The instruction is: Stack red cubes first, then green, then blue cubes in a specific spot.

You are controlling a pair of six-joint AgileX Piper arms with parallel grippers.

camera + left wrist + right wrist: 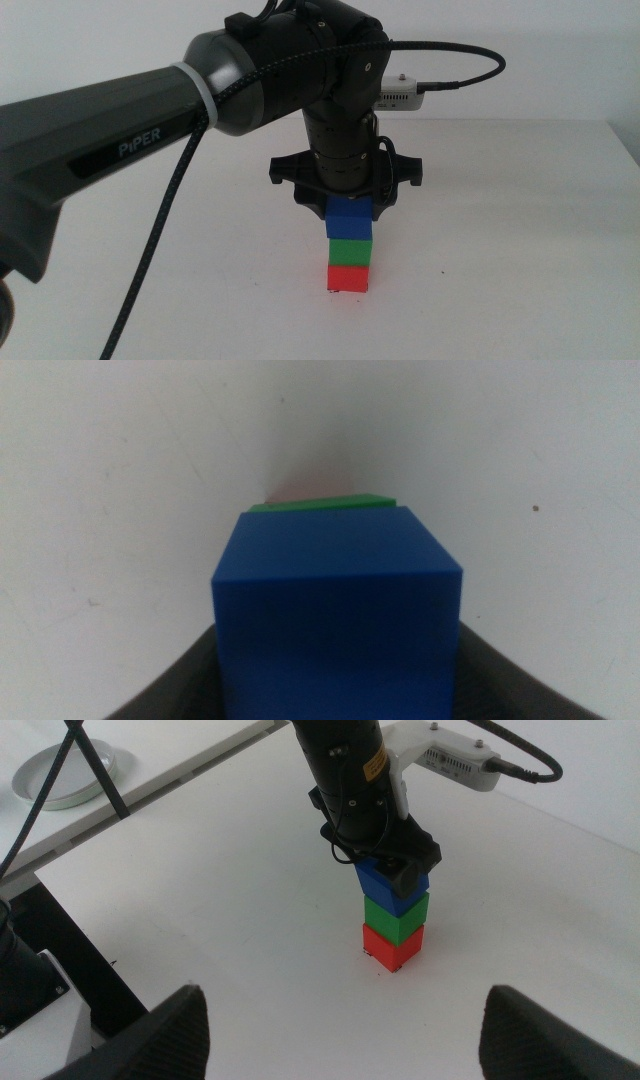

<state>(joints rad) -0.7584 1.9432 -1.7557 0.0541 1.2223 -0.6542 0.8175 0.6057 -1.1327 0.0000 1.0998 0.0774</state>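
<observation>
The red cube point(348, 277) sits on the white table, the green cube point(351, 251) on it, and the blue cube point(349, 219) on top, in one upright stack. My left gripper point(348, 205) comes down from above with its jaws on either side of the blue cube, shut on it. In the left wrist view the blue cube point(335, 610) fills the space between the jaws and a green edge point(320, 506) shows beyond it. The right wrist view shows the stack: blue point(385, 880), green point(395, 912), red point(392, 944). The marked spot is hidden under the stack. My right gripper point(345, 1030) is open and empty, away from the stack.
A white bowl point(65, 775) stands on a separate surface beyond the table edge. A lone tiny black dot point(536, 510) marks the tabletop beside the stack. The left arm's cable point(150, 250) hangs over the table's left side.
</observation>
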